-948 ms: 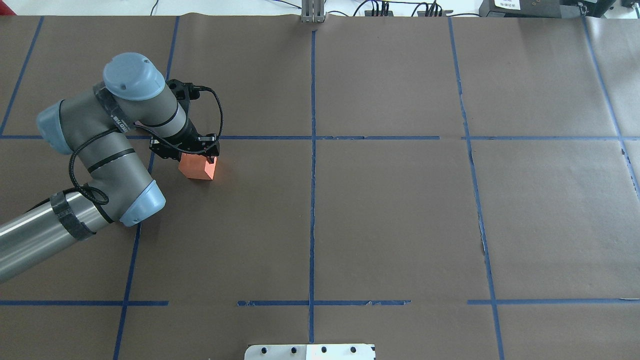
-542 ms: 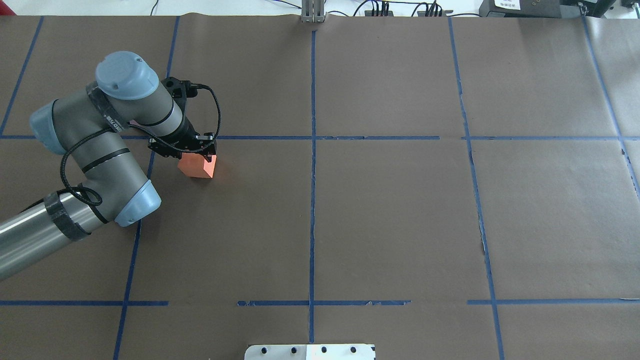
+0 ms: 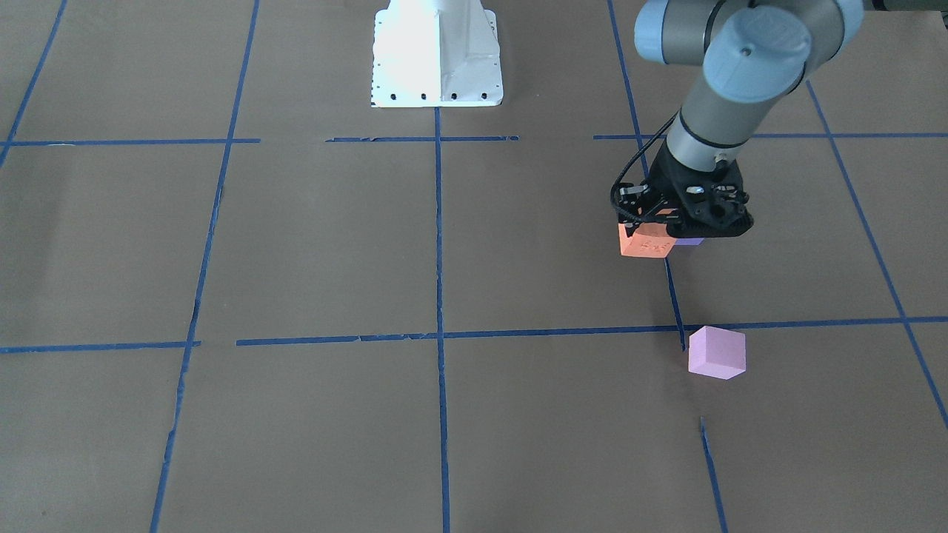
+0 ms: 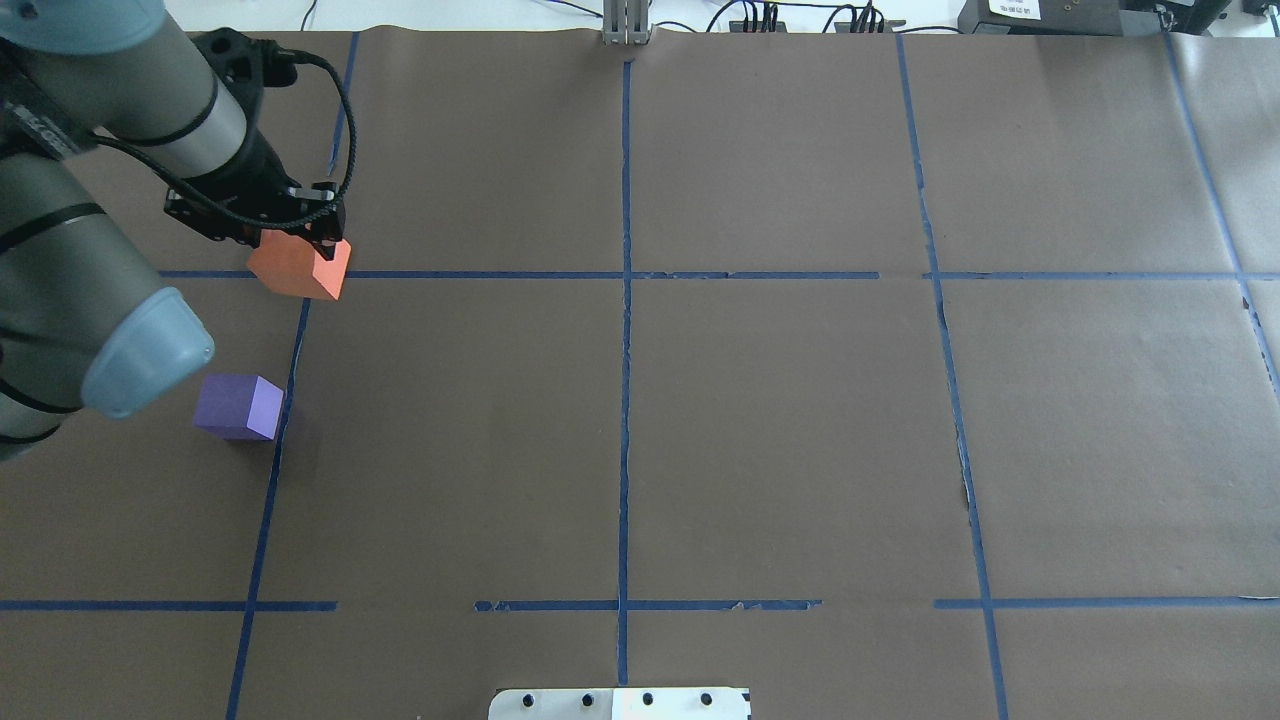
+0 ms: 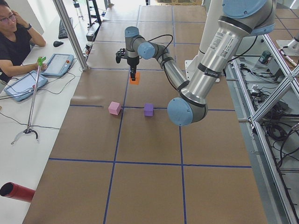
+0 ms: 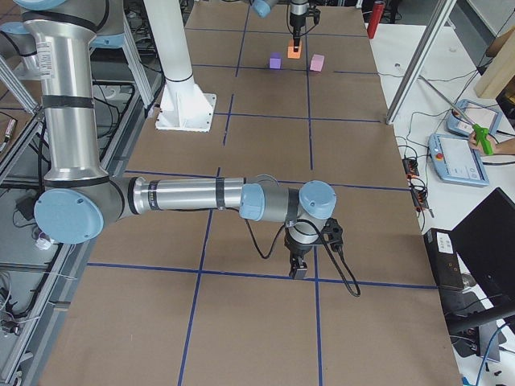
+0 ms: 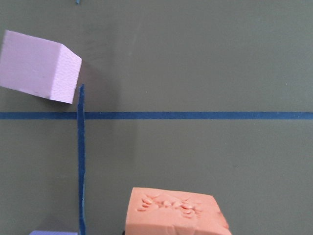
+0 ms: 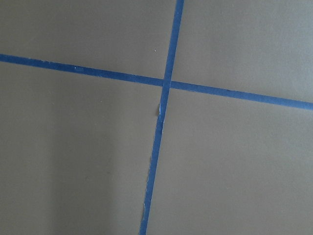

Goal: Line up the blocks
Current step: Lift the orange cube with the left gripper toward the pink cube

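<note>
My left gripper (image 4: 296,243) is shut on the orange block (image 4: 298,268) and holds it above the table, over a blue tape crossing. The orange block also shows in the front view (image 3: 644,243) and the left wrist view (image 7: 173,213). The dark blue-purple block (image 4: 238,407) sits on the table nearer the robot. The pale pink block (image 3: 716,352) sits farther out, next to a tape line; the arm hides it in the overhead view. My right gripper (image 6: 298,271) hangs low over a tape line far from the blocks. I cannot tell whether it is open or shut.
Brown paper with a blue tape grid (image 4: 625,275) covers the table. The white robot base plate (image 3: 435,52) stands at the near middle edge. An operator (image 5: 14,42) sits beyond the far side with tablets.
My left arm has risen with the orange block in its grip. The dark blue-purple block, hidden under the arm before, now shows.
</note>
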{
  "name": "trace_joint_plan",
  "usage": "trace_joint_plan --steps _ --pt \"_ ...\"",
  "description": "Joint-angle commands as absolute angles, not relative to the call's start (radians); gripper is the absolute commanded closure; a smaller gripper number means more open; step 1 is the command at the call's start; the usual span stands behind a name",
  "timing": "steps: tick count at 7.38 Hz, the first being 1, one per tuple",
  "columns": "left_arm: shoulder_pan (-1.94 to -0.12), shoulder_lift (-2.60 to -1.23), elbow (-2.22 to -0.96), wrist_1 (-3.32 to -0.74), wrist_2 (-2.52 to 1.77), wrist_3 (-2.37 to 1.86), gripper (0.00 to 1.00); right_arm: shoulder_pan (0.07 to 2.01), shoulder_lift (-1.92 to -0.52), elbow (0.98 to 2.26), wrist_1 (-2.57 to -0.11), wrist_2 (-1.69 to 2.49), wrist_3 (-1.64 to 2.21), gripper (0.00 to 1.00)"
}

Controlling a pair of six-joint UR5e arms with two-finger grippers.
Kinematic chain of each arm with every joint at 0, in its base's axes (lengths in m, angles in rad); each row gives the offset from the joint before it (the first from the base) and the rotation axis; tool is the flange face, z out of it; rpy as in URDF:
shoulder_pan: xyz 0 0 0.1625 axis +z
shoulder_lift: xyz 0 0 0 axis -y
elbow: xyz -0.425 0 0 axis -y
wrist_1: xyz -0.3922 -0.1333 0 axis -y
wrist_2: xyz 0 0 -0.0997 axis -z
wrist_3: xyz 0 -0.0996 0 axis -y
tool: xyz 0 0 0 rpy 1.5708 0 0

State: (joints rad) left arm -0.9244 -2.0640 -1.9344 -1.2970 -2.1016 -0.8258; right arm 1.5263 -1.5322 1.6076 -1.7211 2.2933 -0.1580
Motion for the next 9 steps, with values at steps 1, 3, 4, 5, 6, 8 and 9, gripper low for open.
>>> trace_joint_plan --steps 1,3,4,5,6,8,9 --pt "-1.044 -1.949 -1.947 -1.270 -2.161 -0.545 1.00 1.526 -1.532 1.608 -1.721 2.293 -0.158 0.00" --pt "-1.135 -1.936 -1.809 -1.325 -2.210 -0.430 1.00 1.526 -1.531 1.608 -1.721 2.293 -0.158 0.00" --pt "-1.132 -1.947 -1.728 -1.382 -2.214 -0.437 1.00 1.526 -1.532 1.608 -1.721 2.293 -0.158 0.00" --pt "-1.126 -1.953 -1.654 -1.479 -2.256 -0.528 1.00 1.526 -1.532 1.608 -1.721 2.293 -0.158 0.00" --pt "-1.083 -1.951 -1.604 -1.608 -2.260 -0.619 1.00 1.526 -1.532 1.608 -1.721 2.293 -0.158 0.00" --pt "-1.000 -1.950 -1.571 -1.681 -2.255 -0.699 1.00 1.526 -1.531 1.608 -1.721 2.293 -0.158 0.00" --pt "-0.985 -1.950 -1.568 -1.681 -2.253 -0.707 1.00 1.526 -1.531 1.608 -1.721 2.293 -0.158 0.00"
